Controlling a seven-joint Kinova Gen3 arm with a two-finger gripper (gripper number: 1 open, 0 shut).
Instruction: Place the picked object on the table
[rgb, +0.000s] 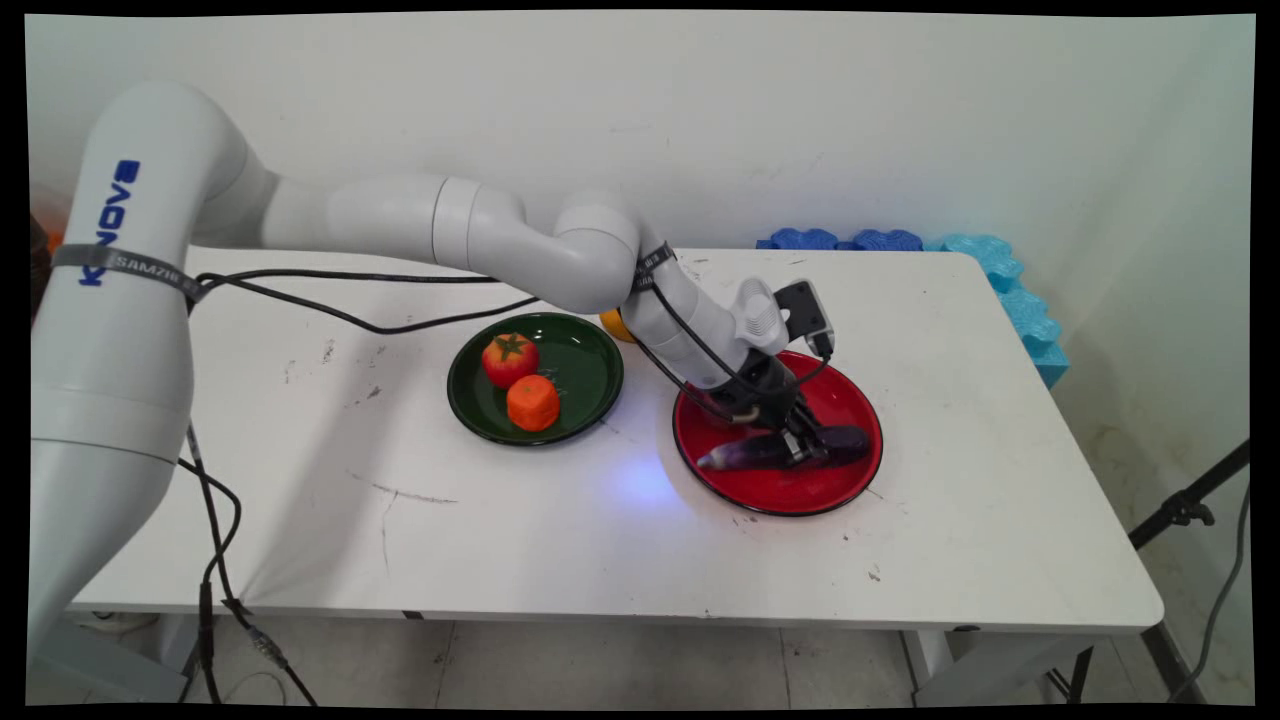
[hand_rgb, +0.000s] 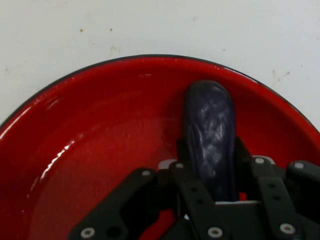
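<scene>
Hand view | claw (hand_rgb: 210, 187) clamped on eggplant (hand_rgb: 210, 135) | in red plate (hand_rgb: 100, 125)

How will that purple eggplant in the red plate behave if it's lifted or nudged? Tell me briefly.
The eggplant looks stiff, keeping its shape between the gripper fingers. Its rounded, elongated body could roll sideways on the red plate. Its glossy skin suggests it may slip if gripped lightly. Weight can't be judged.

The white table (rgb: 900, 560) bears a green plate (rgb: 590, 352), a red plate (rgb: 800, 495) and an orange fruit (rgb: 613, 324).
</scene>
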